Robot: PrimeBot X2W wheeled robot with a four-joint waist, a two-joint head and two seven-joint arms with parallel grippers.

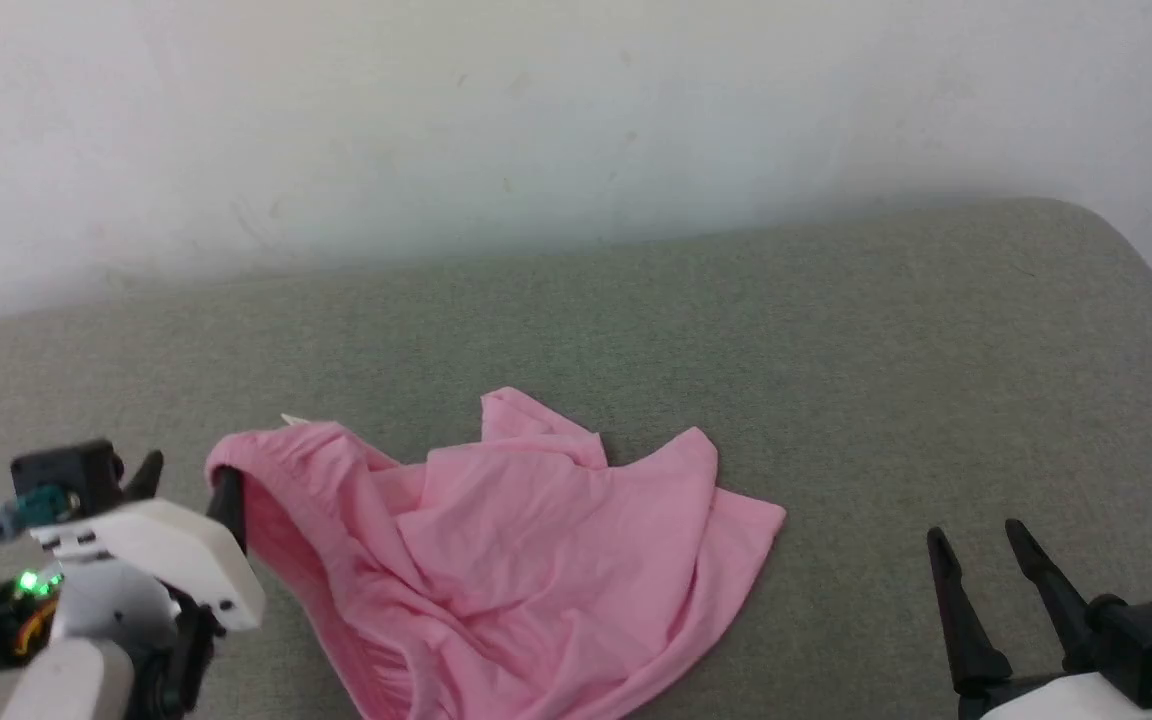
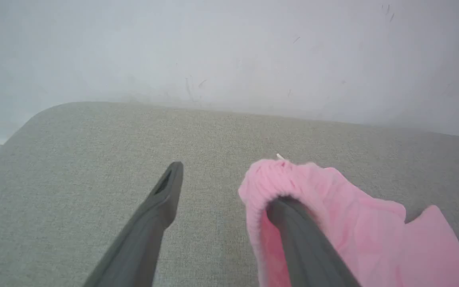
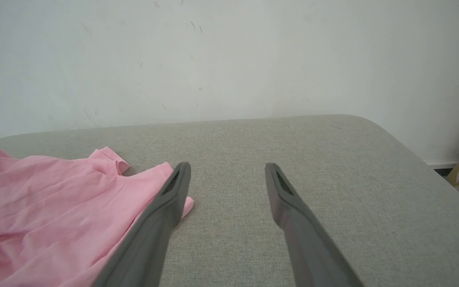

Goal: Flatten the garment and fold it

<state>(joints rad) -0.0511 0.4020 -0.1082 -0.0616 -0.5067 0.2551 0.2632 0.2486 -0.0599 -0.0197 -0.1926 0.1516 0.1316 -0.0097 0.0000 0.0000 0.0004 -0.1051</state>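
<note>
The shorts (image 1: pixel 536 560) lie crumpled on the bench (image 1: pixel 836 350); nothing is flattened or folded. The left pincer (image 2: pixel 227 183) is spread wide, one finger inside them; the right pincer (image 3: pixel 227 165) is held wide, empty.

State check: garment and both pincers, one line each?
garment: crumpled, not flattened, not folded.
left pincer: open, one finger hooked inside the waistband, the other outside it over the bare cushion.
right pincer: open, empty, apart from the garment.
</note>
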